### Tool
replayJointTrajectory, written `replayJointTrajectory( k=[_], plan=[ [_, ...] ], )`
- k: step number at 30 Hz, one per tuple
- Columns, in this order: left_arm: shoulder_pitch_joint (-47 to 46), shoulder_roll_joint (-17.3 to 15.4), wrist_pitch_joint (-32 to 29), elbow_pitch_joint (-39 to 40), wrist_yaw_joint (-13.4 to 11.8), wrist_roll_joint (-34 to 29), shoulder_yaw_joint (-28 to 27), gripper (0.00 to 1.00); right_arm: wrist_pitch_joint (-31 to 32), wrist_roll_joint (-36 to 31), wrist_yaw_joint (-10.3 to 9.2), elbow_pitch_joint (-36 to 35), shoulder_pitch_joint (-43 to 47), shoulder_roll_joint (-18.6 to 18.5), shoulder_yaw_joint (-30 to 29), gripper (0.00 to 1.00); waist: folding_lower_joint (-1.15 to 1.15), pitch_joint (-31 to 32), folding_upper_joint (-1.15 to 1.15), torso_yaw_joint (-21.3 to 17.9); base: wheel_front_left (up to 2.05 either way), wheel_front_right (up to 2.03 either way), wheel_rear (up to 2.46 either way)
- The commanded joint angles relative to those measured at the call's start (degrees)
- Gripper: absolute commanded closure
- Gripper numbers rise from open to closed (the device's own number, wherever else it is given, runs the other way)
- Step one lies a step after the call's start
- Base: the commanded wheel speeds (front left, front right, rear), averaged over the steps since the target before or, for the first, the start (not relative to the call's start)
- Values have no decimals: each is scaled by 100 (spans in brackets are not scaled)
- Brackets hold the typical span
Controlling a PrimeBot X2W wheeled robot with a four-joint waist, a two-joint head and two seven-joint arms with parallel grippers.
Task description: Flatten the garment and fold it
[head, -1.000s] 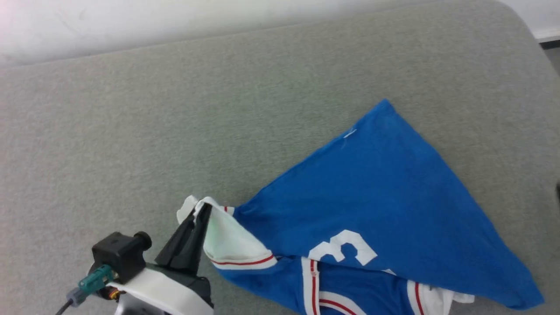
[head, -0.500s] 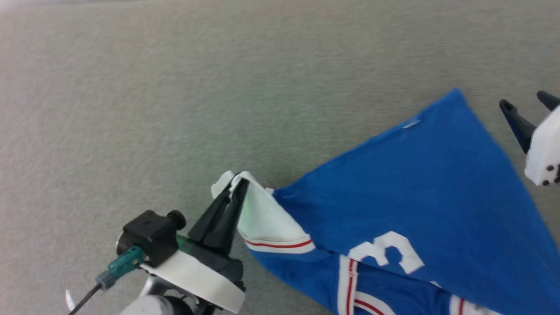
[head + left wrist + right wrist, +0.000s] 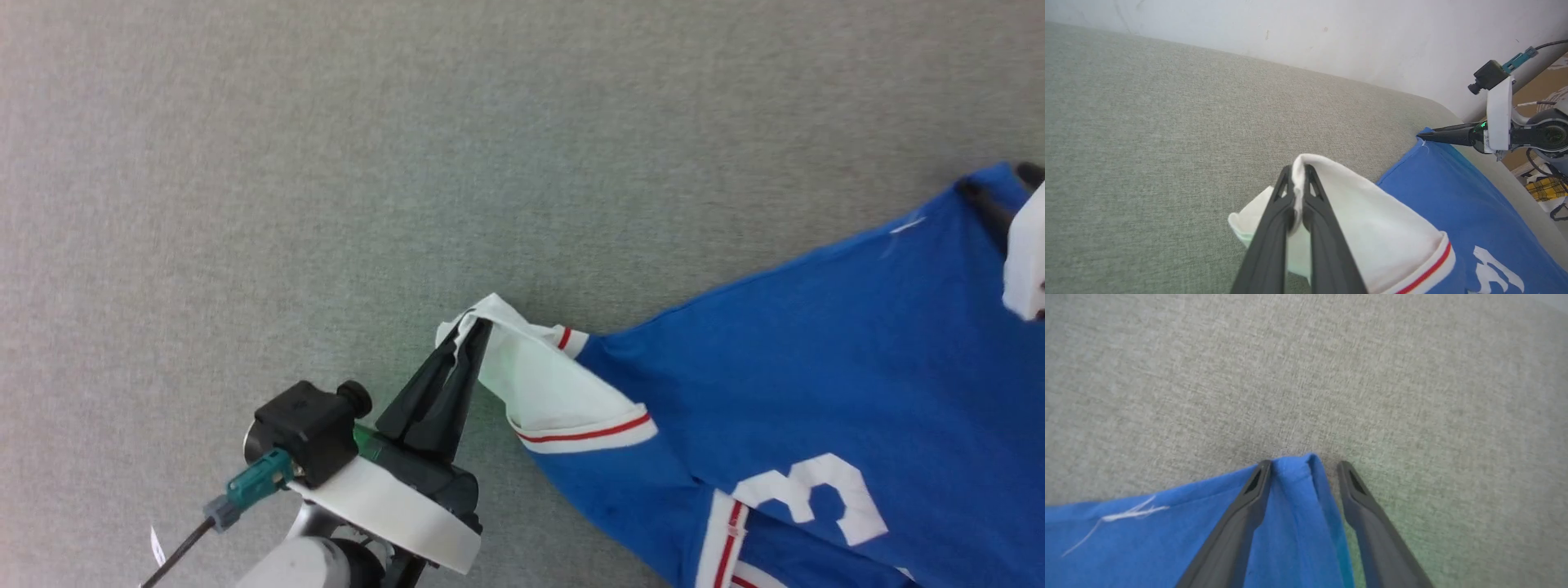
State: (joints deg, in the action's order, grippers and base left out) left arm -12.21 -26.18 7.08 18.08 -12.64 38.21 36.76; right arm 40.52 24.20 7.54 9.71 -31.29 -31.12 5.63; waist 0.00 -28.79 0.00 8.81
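The garment (image 3: 816,367) is a bright blue T-shirt with a white number and a white, red-striped sleeve (image 3: 555,392). It lies partly spread on the grey cushion, reaching off the right side of the head view. My left gripper (image 3: 478,322) is shut on the edge of the white sleeve (image 3: 1372,228), holding it slightly raised; the pinch is plain at the left gripper (image 3: 1298,171) in its wrist view. My right gripper (image 3: 1304,463) stands open with one finger on each side of the far blue corner (image 3: 1294,473). In the head view the right gripper (image 3: 1000,184) sits at that corner.
The grey fabric surface (image 3: 326,163) stretches wide to the left and far side of the garment. A white wall (image 3: 1331,32) runs behind it. Beyond the surface's right edge are a brown board and some clutter (image 3: 1545,188) on the floor.
The head camera has shifted, sliding the scene rightward. My right gripper has moved from beside the blue corner to straddle it. My left gripper keeps its hold on the sleeve.
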Motion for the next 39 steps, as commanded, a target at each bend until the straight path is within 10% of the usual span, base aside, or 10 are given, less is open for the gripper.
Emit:
replayJointTrajectory(
  k=[1, 21, 39],
  plan=[
    [-105, 28, 27, -26, 33, -59, -2, 100, 196, 77, -5, 177, 103, 52, 125, 100, 0, -162, 0, 146, 0, 0, 0],
    [-727, -510, 182, -448, -146, -192, -801, 100, -1288, 16, -5, -323, -135, 717, -552, 100, 0, 1289, 0, -924, 0, 0, 0],
    [-3963, -827, -763, -2048, 1063, -163, -1000, 100, -1896, -315, -5, -8, -1966, 1125, -400, 100, 0, 2667, 0, -1668, 0, 0, 0]
  ],
)
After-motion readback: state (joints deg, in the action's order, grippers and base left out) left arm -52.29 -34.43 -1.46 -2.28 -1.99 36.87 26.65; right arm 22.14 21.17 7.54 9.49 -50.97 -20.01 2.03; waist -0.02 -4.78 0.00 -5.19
